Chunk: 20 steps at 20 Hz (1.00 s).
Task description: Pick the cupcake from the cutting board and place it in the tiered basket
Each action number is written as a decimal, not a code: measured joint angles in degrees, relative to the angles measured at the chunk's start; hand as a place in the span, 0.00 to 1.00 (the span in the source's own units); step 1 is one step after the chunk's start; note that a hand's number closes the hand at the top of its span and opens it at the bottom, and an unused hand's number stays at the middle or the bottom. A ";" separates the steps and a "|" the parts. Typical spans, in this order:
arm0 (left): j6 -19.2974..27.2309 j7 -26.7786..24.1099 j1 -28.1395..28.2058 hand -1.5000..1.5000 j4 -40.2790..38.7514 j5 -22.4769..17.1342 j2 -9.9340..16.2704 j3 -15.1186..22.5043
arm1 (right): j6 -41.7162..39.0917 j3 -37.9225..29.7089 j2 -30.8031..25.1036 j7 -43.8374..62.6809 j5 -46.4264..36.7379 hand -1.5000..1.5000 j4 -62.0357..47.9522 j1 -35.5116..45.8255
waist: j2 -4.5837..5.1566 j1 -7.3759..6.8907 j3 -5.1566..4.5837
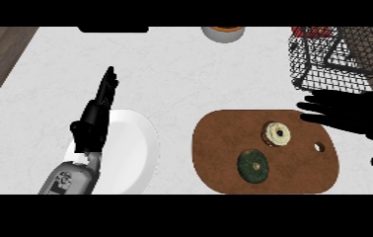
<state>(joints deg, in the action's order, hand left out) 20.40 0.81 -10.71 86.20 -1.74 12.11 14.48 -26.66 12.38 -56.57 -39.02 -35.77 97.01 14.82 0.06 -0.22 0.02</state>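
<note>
Resting just right of the cutting board's [218,152] middle, the cupcake [278,133] sat untouched, with a dark green round item [253,166] nearer the board's lower middle. The right hand [342,113] hovered at the board's upper right corner, fingers spread, holding nothing. The tiered basket [328,63] stood at the counter's [182,73] right edge. The left hand [98,110] rested over a white plate [138,147], fingers straight.

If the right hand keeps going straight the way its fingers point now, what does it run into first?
The right hand points left, along the cutting board's far edge. Past it lies bare counter, then the left hand. The cupcake sits nearer than that line. Height is unclear.
</note>
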 measured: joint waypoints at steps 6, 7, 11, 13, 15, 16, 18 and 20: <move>-2.04 -0.42 -0.26 0.50 -0.85 0.39 -1.17 -1.96 | 1.02 0.34 5.06 1.01 -4.70 0.00 -3.64 1.59 | -0.03 -0.01 -0.03; -2.31 -0.43 0.31 0.50 -0.39 0.56 -1.22 -2.07 | 1.00 0.34 5.97 1.15 -5.44 0.00 -4.74 2.03 | -0.02 -0.05 -0.02; -2.32 1.02 0.61 0.50 1.25 2.03 -1.74 -2.24 | 0.41 0.36 7.89 1.14 -7.57 0.00 -8.39 3.84 | -0.04 -0.11 -0.03; -2.73 1.09 1.37 0.50 1.82 2.49 -1.81 -2.45 | -0.10 0.56 8.92 1.30 -8.36 0.00 -9.37 4.43 | -0.04 -0.11 -0.02; -2.71 0.82 1.38 0.50 1.66 3.06 -2.47 -2.40 | -0.08 1.30 10.10 1.19 -9.38 0.00 -11.60 5.71 | -0.02 -0.17 -0.03; -2.90 0.63 1.25 0.50 1.36 2.97 -2.66 -2.74 | -0.10 1.72 10.42 0.83 -9.76 0.00 -12.53 6.33 | 0.00 -0.19 -0.02; -2.78 0.87 1.80 0.50 1.80 3.65 -3.36 -2.43 | 0.54 1.94 11.13 0.21 -10.44 0.00 -13.21 6.25 | -0.02 -0.13 -0.02; -3.54 0.71 1.33 0.50 1.31 3.57 -3.19 -3.19 | 1.56 2.36 11.96 -0.95 -11.09 0.00 -15.14 6.62 | -0.01 -0.13 -0.02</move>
<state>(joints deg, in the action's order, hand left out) 16.86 1.51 -9.38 87.50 1.83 8.92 11.29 -25.11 14.74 -44.61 -39.97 -46.86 81.87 21.44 0.06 -0.35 -0.01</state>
